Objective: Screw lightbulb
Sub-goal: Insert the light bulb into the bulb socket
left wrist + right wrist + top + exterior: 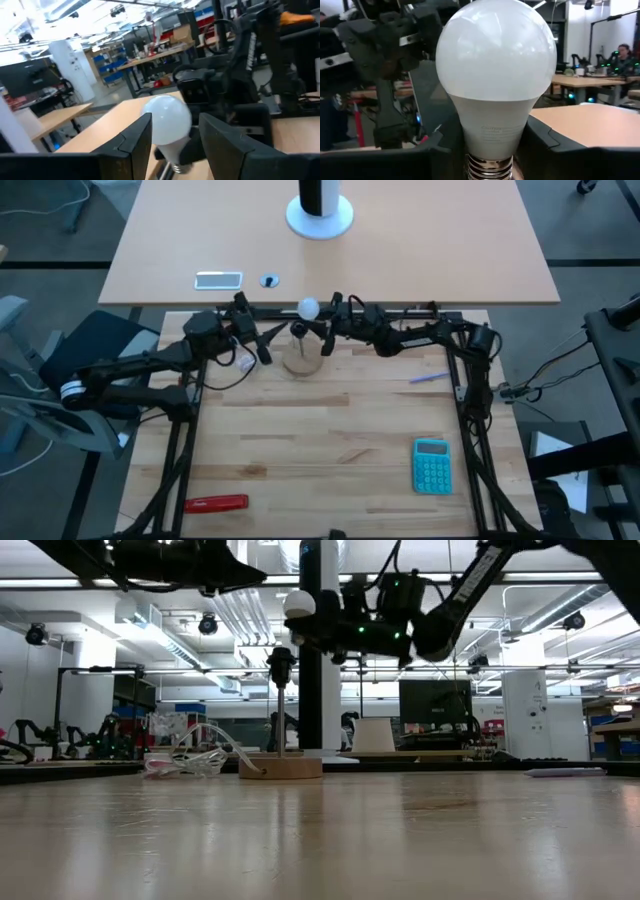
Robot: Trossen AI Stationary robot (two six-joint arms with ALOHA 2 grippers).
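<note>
Holding the lightbulb (pixel 308 307) up in the air with our right gripper (pixel 322 310), we are at the carrying step, with the threading not yet begun. In the right wrist view our fingers (pixel 555 145) pinch the bulb's white neck just above its metal thread, glass dome upward. In the low view the bulb (pixel 299 604) hangs above and just beside the dark socket (pixel 281 662) that tops a thin post on the round wooden stand (pixel 281 767), apart from it. Our left gripper (pixel 255 340) moves in toward the bulb from the stand's other side, fingers (pixel 125 145) spread with nothing between them; in the left wrist view the bulb (pixel 166 120) shows beyond them. Next, we judge, our left gripper takes the bulb from the right one; then the threaded end must be brought straight over the socket mouth, lowered until it seats, then turned; a tilted approach could cross the thread or rock the slim post. As for containers, the socket is the only receiver here, and it is empty. Clear plastic wrap (pixel 186 764) lies on the bench (pixel 330 430) beside the stand.
</note>
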